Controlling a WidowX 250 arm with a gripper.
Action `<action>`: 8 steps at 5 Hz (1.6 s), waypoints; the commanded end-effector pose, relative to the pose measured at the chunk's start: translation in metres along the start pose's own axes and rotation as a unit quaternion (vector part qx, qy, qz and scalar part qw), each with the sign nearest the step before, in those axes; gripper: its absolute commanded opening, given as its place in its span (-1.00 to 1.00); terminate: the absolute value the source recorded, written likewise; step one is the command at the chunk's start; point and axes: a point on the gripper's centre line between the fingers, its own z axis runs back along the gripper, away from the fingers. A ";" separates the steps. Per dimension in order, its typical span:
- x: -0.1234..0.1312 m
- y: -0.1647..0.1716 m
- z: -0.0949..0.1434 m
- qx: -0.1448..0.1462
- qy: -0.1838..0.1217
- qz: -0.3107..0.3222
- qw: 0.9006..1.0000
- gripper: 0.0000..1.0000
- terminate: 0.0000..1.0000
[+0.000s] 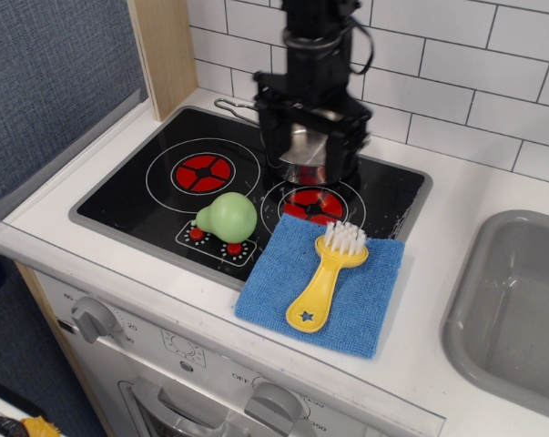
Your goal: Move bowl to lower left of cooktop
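The bowl [303, 157] is straddled by the spread, empty claw [309, 150] — if carried low across the cooktop [156, 187], the green pear [228, 217] could be struck.

Cooktop [147, 196]: left-centre of the frame, set into the counter [465, 196], its back edge near the wall.
Bowl [303, 155]: on the cooktop's upper right part, mostly hidden behind the gripper; its handle [235, 107] reaches left along the back edge.
Gripper [310, 150]: upper centre, directly over the bowl, fingers either side of it.
Pear [227, 217]: on the cooktop's front edge, lower left of the bowl.
Cloth [365, 291]: right of the pear, overlapping the cooktop's front right corner.
Brush [325, 278]: lying on the cloth, bristles toward the cooktop.
Sink [515, 300]: far right, well apart from the cloth.
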 end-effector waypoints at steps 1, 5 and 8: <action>0.062 0.002 -0.011 -0.012 -0.033 0.032 0.999 1.00 -1.00; 0.052 -0.009 -0.030 0.019 -0.022 0.055 0.998 -1.00 -1.00; 0.028 0.009 0.044 0.030 -0.094 0.106 0.989 -1.00 -1.00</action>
